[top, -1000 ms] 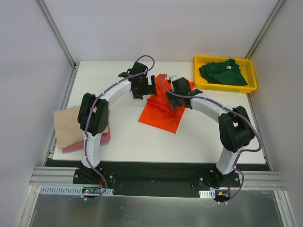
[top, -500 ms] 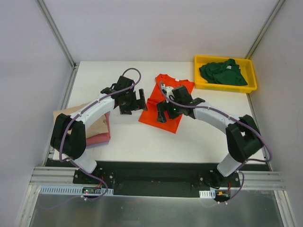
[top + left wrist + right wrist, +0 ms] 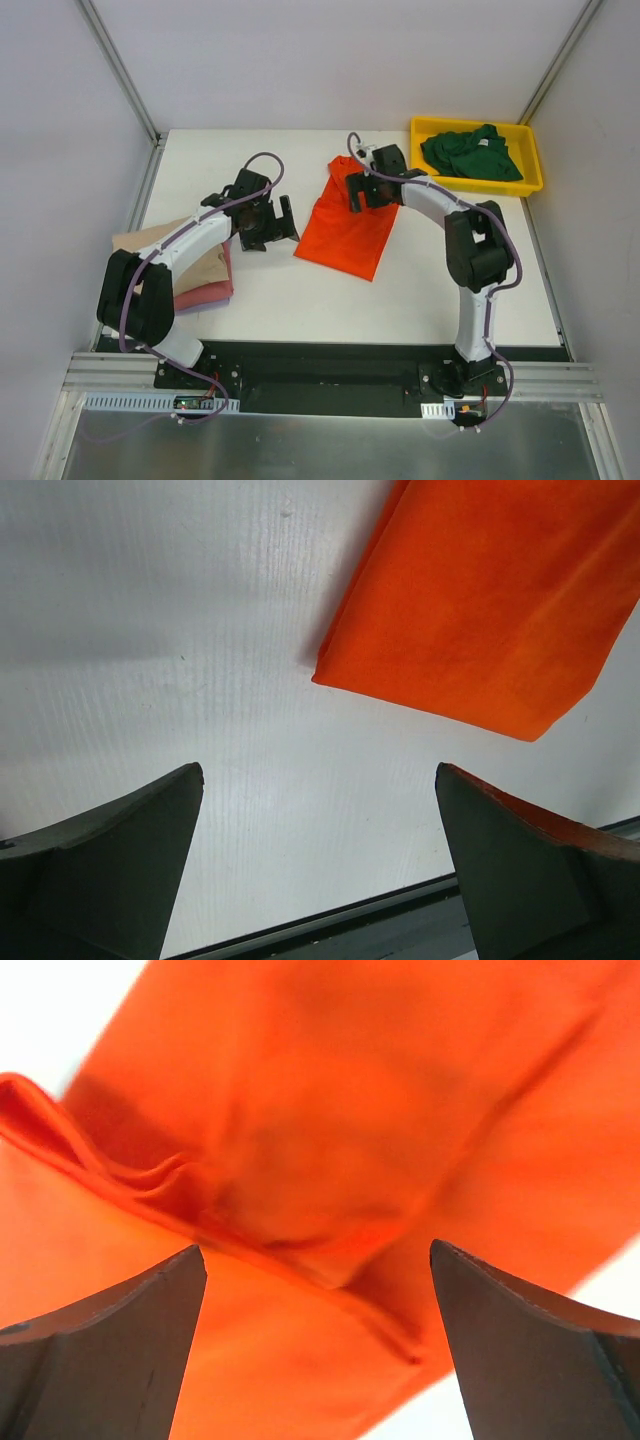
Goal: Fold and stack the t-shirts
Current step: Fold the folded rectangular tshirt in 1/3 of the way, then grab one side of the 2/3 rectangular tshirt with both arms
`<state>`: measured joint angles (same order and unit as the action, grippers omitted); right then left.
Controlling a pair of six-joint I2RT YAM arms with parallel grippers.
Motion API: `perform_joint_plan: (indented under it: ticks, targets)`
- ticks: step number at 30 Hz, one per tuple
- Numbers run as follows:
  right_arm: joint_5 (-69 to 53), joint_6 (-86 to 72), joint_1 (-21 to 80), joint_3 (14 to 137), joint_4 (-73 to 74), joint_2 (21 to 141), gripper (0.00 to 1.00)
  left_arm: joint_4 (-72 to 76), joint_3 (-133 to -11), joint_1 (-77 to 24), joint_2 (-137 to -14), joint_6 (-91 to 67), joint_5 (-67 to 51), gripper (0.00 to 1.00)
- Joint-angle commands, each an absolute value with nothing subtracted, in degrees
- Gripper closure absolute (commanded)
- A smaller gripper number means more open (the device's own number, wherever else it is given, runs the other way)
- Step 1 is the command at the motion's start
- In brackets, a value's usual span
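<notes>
Just over orange t-shirt (image 3: 345,235), right gripper (image 3: 358,192) (fingers spread)

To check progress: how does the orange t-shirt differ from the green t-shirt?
The orange t-shirt lies flat, folded, on the table; the green t-shirt lies crumpled in the yellow tray. The open right gripper is over the orange t-shirt; no gripper is near the green one. Both are plain cloth.

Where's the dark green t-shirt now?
Top view, far right: the dark green t-shirt lies crumpled in the yellow tray, right of the orange t-shirt.
</notes>
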<state>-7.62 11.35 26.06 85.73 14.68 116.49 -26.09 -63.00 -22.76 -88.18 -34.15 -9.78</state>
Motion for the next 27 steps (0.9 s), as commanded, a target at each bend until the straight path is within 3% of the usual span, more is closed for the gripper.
perform_joint_plan:
  ticks: [1,5,10,17,23,27]
  targets:
    - [-0.53,18.45,23.29,93.5,15.81,115.76,0.04,-26.02,-62.31,-22.32,-85.52,-35.24,-9.93,0.01]
    - [-5.6,20.21,23.73,89.58,16.01,108.57,0.04,-26.02,-63.19,-22.32,-87.71,-35.33,-12.3,0.01]
    - [-14.57,25.3,27.5,71.68,14.15,95.91,0.04,-25.05,-66.17,-22.41,-93.06,-36.12,-15.02,0.01]
    - [-20.56,26.98,36.11,54.51,13.28,86.31,0.04,-23.99,-71.18,-23.03,-102.38,-38.06,-17.75,0.22]
    - [-20.22,25.05,37.18,54.84,14.15,92.01,0.01,-24.08,-74.09,-24.26,-108.19,-39.99,-15.73,0.41]
    - [-18.37,24.26,37.35,55.81,16.6,95.35,0.05,-24.08,-72.43,-24.61,-108.72,-39.9,-14.68,0.46]
